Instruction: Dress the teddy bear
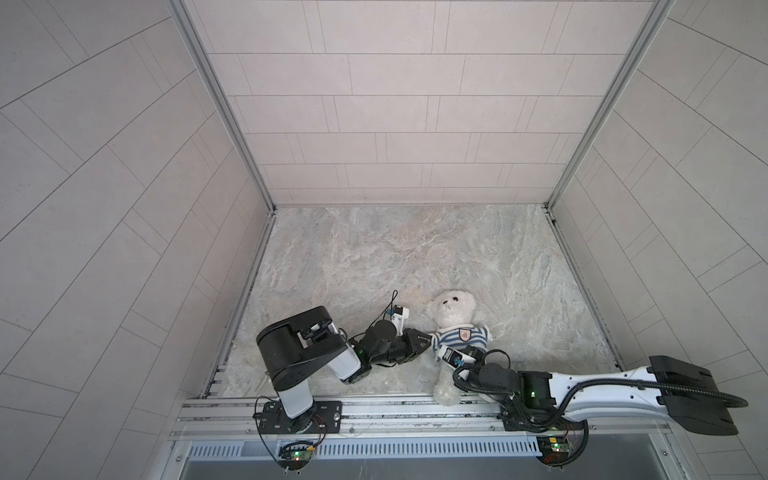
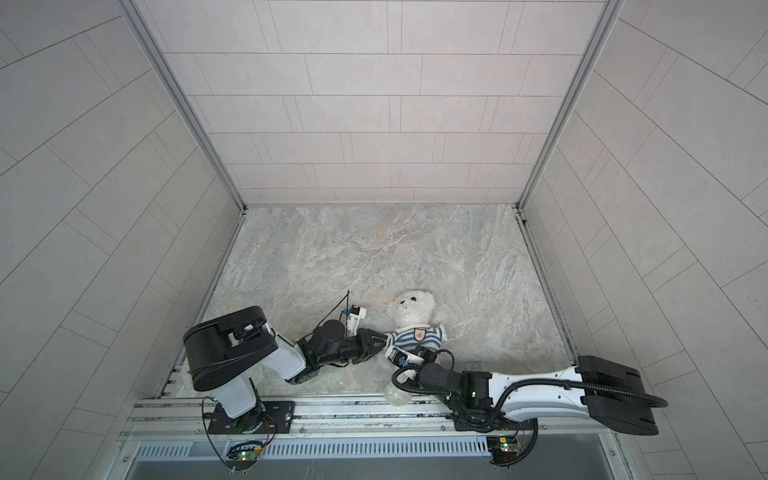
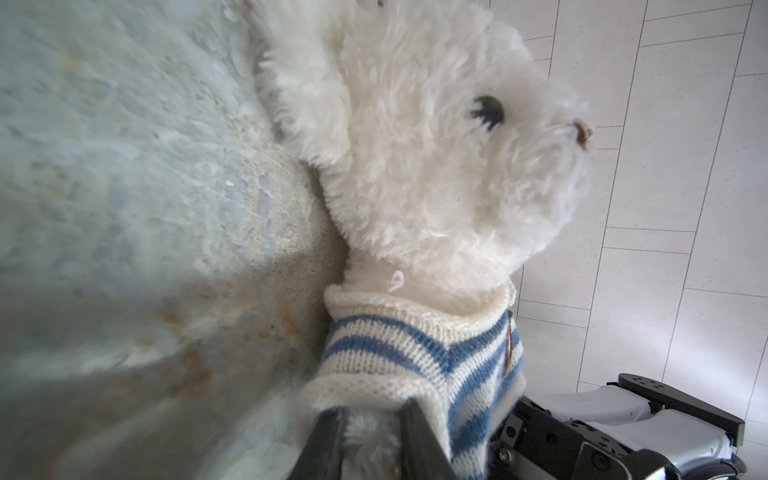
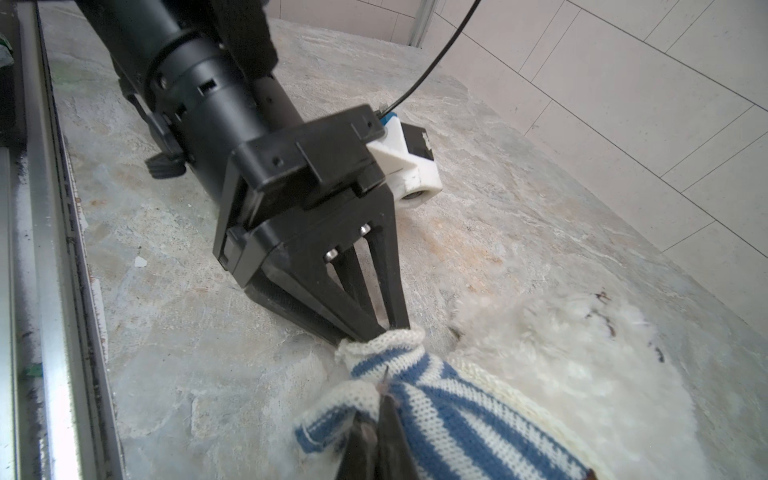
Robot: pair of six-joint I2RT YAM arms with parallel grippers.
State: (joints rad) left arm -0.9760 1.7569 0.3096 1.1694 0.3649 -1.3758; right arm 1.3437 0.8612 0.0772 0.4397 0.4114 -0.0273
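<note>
Aluminium front rail (image 1: 374, 405): one foot of the fluffy white plush teddy bear (image 1: 451, 309) sits right at it. Bear lies face-up on the grey marbled tabletop (image 1: 374, 257), near the front edge, head pointing to the back wall. It wears a blue-and-white striped knitted shirt (image 1: 461, 336). Right gripper (image 4: 376, 419) is clenched on the shirt's edge. Left gripper (image 4: 395, 328) pinches a sleeve cuff, white fur between its jaws.

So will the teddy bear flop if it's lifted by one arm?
Probably floppy: the teddy bear lies slumped, limbs splayed, on the table. Likely light, being fluffy plush. It shouldn't slip much: fur bunches inside the left pincer.
</note>
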